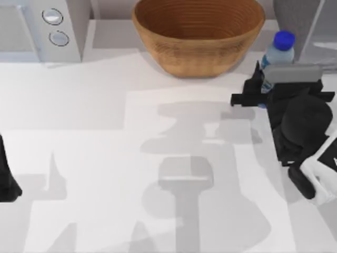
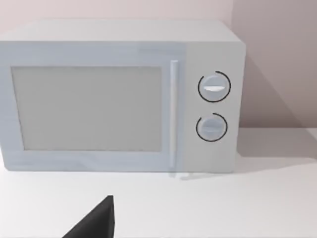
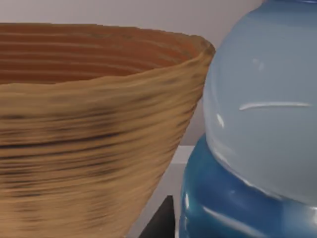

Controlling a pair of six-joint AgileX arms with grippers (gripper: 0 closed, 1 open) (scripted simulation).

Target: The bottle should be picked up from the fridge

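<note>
1. Bottle (image 1: 277, 54): one, clear pale-blue plastic with a round bright blue cap. It stands upright on the bench at the far right, between the wooden bowl and the fridge, just beside both. In the right wrist view the bottle (image 3: 262, 129) sits very close to the camera, next to the bowl's wall.
2. Fridge (image 1: 300, 23): one, dark grey speckled box in the far right corner, with a pale translucent front panel. The bottle stands outside it, on the bench in front of it.
3. Wooden bowl (image 1: 198, 34): one, large, ribbed, open side up, at the far middle of the bench; seen also in the right wrist view (image 3: 84, 124).
4. Microwave (image 1: 39, 26): one, white, with two round knobs, in the far left corner; its front faces the left wrist camera (image 2: 119, 96).
5. Right gripper (image 1: 259, 87): one, at the bottle's near side, black fingers reaching to the bottle's lower body. Whether they clasp it, I cannot tell.
6. Left gripper (image 1: 6, 182): one, parked at the left edge of the bench, well apart from the bottle; finger state cannot be told.
7. Bench (image 1: 105, 158): one, white.
</note>
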